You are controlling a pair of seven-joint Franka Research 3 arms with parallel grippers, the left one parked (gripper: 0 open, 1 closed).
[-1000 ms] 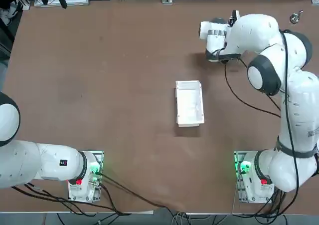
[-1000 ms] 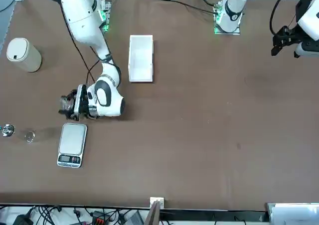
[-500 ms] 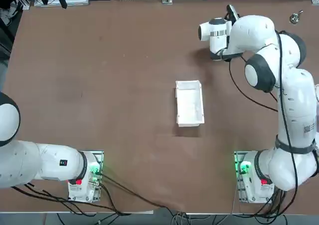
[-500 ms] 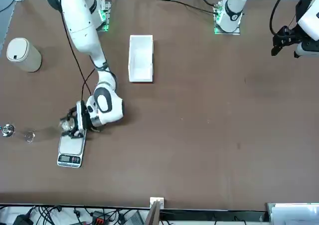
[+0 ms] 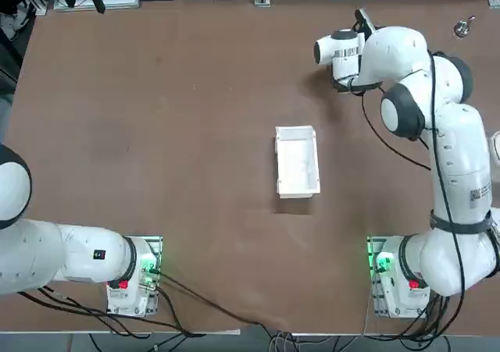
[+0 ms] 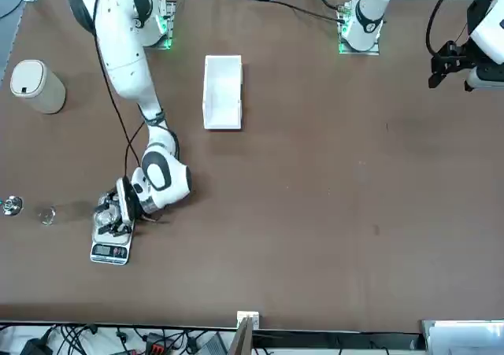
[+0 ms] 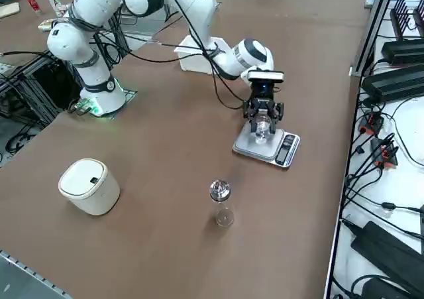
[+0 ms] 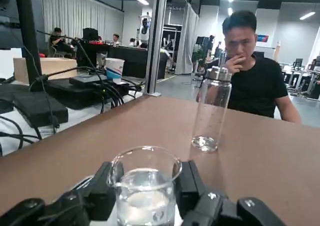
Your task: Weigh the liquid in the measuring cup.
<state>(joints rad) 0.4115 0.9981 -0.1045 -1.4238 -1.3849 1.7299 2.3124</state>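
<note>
The measuring cup [image 8: 145, 188] is a small clear beaker holding clear liquid. My right gripper [image 8: 145, 196] is shut on it, one black finger [image 8: 101, 192] on each side. In the right side view the gripper [image 7: 263, 125] holds the cup [image 7: 262, 132] upright right over the platform of the grey scale [image 7: 281, 150]. I cannot tell whether the cup's base touches the platform. The front view shows the gripper [image 6: 110, 215] above the far end of the scale [image 6: 109, 248]. From overhead, my own wrist hides the cup, the fingers and the scale.
A clear bottle [image 7: 222, 203] with a metal cap stands just beyond the scale, toward the table's right edge. A white lidded bin [image 7: 89, 186] sits nearer my base. The white tray [image 5: 298, 161] lies mid-table. A person [image 8: 252, 80] sits beyond the table edge.
My right gripper has carried the cup from beside the scale to over its platform, swinging toward the far table edge and lowering. The bottle, bin and tray stayed put.
</note>
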